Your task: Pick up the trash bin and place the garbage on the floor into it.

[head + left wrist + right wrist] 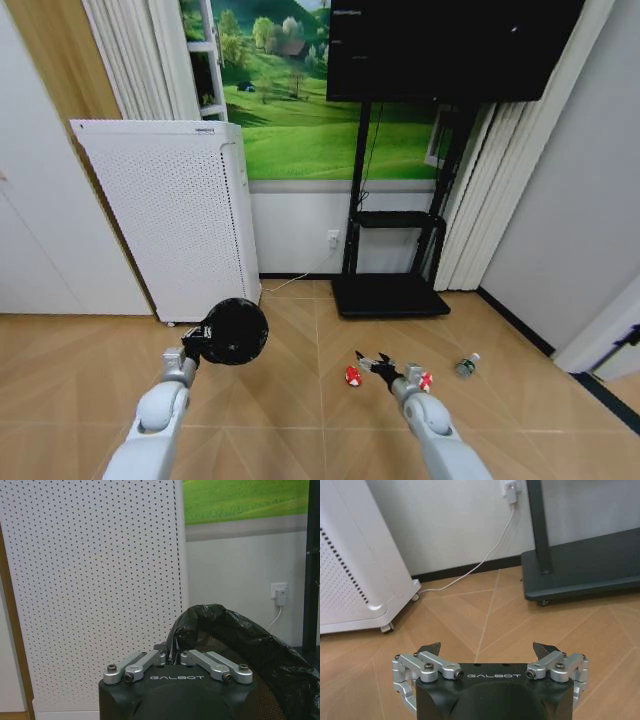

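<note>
Black trash bin point(236, 331) is held off the floor by the left gripper point(192, 347), on the robot's left and in front of the white perforated appliance point(175, 215). In the left wrist view the left gripper point(171, 656) has its fingers drawn together on the bin's near rim, pinching the black liner point(235, 630) where it folds over the edge; the trash bin point(250, 655) opens away from the camera, with the appliance point(95, 580) to the left of it. Right gripper point(377, 364) is low over the wooden floor point(300, 420), on the robot's right. In the right wrist view the right gripper point(487, 650) has its fingers spread wide with nothing between them; bare floor point(485, 615) lies ahead of it, the appliance's wheeled base point(370, 610) to one side and the black TV stand base point(585, 565) to the other. Garbage lies on the floor in three pieces: a red-and-white wrapper point(352, 375) just beside the right gripper on its left, a second red-and-white wrapper point(425, 380) close by the right arm's wrist on the other side, and a small clear-green bottle point(466, 366) farther to the right, lying well apart from the bin. All three pieces are on the floor, none in the bin. A white cable point(470, 572) runs from the wall socket along the skirting.
</note>
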